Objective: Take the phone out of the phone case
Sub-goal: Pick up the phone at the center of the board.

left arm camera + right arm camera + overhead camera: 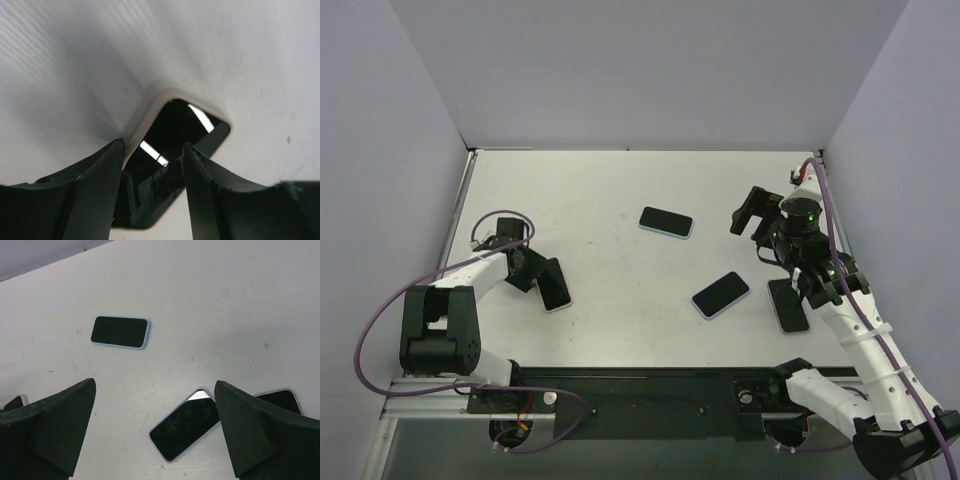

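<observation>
The white table [620, 180] under me is matte and faintly speckled, boxed in by plain grey-lilac walls [650, 70] at the top, left and right of the overhead view. A black rail [650, 395] runs along its bottom edge, where my bases sit.

My left gripper [154, 145] is low over the table at the left of the overhead view. Its fingers [75, 195] stand partly apart. Between and below them lies the beige-cased phone [170, 130], screen up and glossy enough to mirror strips of light. One rounded corner of its beige case [150, 112] shows just beyond my fingertips. I cannot tell whether either finger presses on it.

My right gripper [154, 390] hangs wide apart above the right side of the table, holding nothing. Past its fingers I see three more phones lying flat and face up. A blue-cased phone [120, 331] lies in the upper left of that wrist view. A second phone [186, 424] with a pale rim lies diagonally at lower centre. A third phone [280, 399] is partly hidden behind my right-hand finger. All three are well apart from the beige-cased one.
</observation>
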You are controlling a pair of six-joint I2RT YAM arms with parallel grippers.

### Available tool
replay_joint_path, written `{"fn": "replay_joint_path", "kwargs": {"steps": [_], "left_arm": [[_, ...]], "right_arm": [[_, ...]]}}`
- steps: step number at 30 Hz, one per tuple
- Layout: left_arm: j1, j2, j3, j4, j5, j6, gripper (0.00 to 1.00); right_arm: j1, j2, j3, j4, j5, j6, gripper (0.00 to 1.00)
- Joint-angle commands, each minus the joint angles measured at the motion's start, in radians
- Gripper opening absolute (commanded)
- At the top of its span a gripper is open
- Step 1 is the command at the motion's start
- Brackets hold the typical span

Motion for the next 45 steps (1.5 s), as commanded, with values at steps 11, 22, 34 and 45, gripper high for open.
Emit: {"fn": "replay_joint_path", "kwargs": {"steps": [11, 22, 34, 45], "left_arm": [[-0.205, -0.123, 0.054, -0.111, -0.09, 0.257, 0.92], [-0.226, 0.003, 0.199, -0.265, -0.1, -0.045, 0.93], [-0.228, 0.122, 0.246, -0.316, -0.053, -0.186, 0.93], [-0.244, 0.253, 0.354, -0.502, -0.135, -0.249, 0.93]], "right_arm": [[0.094, -0.005, -0.077, 0.114, -0.088, 0.018, 1.0], [0.097, -0.026, -0.083, 0.108, -0.062, 0.007, 1.0], [0.098, -0.037, -0.084, 0.1, -0.043, -0.007, 1.0], [0.098, -0.035, -0.081, 0.094, -0.036, -0.008, 1.0]]}}
